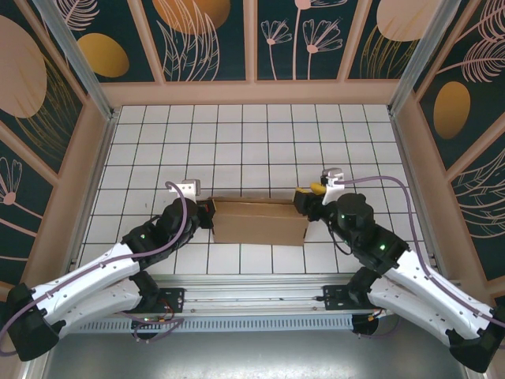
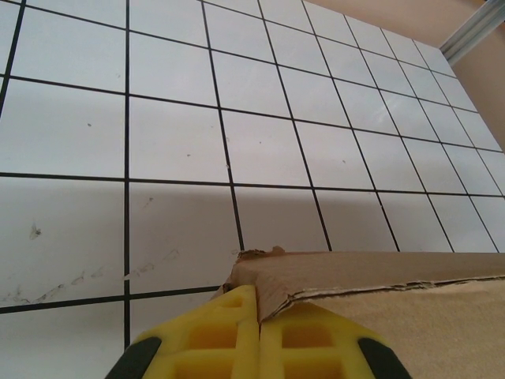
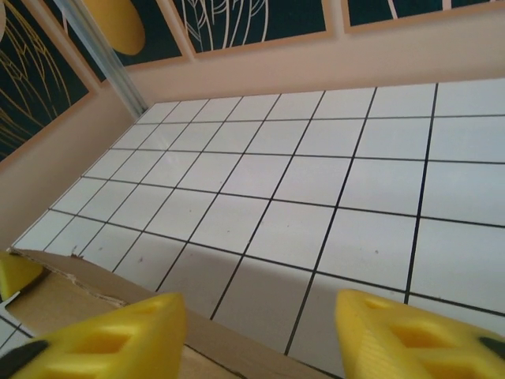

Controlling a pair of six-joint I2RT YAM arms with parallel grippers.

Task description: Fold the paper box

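Paper box (image 1: 260,223), low rectangular plain brown cardboard, sits near-centre on the white gridded table (image 1: 237,142); left fingers (image 2: 213,339) pressed together pinching its ragged left wall, right fingers (image 3: 118,332) spread astride the right edge, so a one-sided pull may tear or skew it.

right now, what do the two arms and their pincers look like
Both the left arm and right arm have white shells with black joints and a small green light. A purple-grey cable runs along each. The left pincer and right pincer have yellow fingers with square moulded recesses.
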